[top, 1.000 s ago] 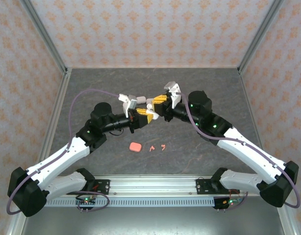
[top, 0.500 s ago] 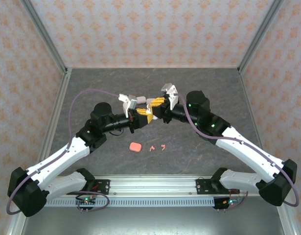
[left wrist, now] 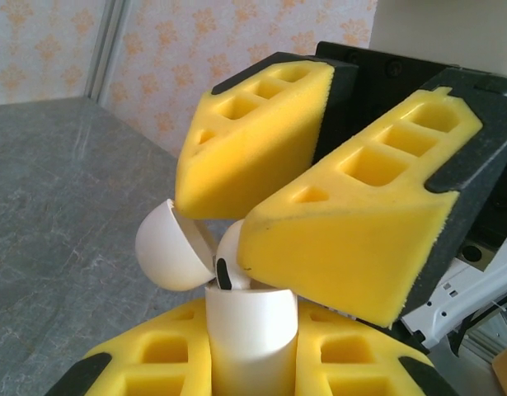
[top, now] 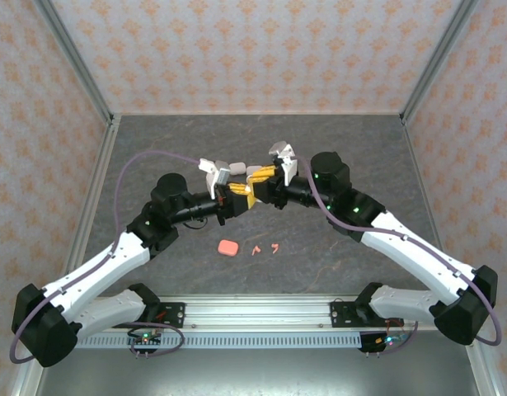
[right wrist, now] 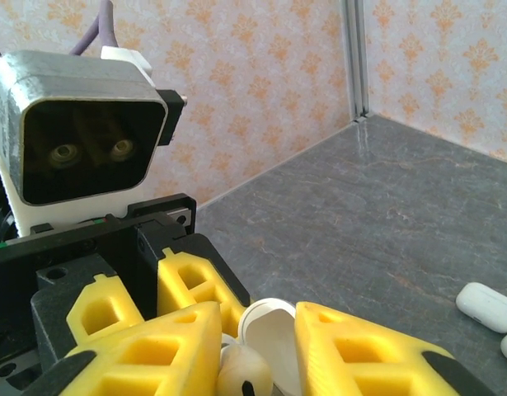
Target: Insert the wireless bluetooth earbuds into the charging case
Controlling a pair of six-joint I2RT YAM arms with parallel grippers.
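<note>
Broadly, the grey table [top: 360, 148] carries everything, and the two arms meet above its middle at the white charging case [left wrist: 251, 330], which is the reference for what follows. The left arm [top: 113, 256] reaches up to the case from the near left, the right arm [top: 401, 243] from the near right.

The left gripper [top: 239, 195] has its yellow foam jaws clamped on the case body from both sides, holding it upright and off the table. The case's lid [left wrist: 171, 247] is hinged back and open.

The right gripper [top: 260, 175] hangs directly over the case mouth, tilted. Its jaws are slightly apart, a little wider than the white earbud [left wrist: 227, 256] between them. That earbud sits at the case opening, just beside the lid, touching one foam pad; whether it touches the other I cannot tell.

On the table, toward the arm bases from the held case, lies a closed pink case [top: 229, 247]. Just right of it are two coral-pink earbuds [top: 255, 248] [top: 274, 246], apart from each other.

The right wrist view shows two more white pill-shaped cases [right wrist: 486, 305] lying on the table, well apart from the held one.
</note>
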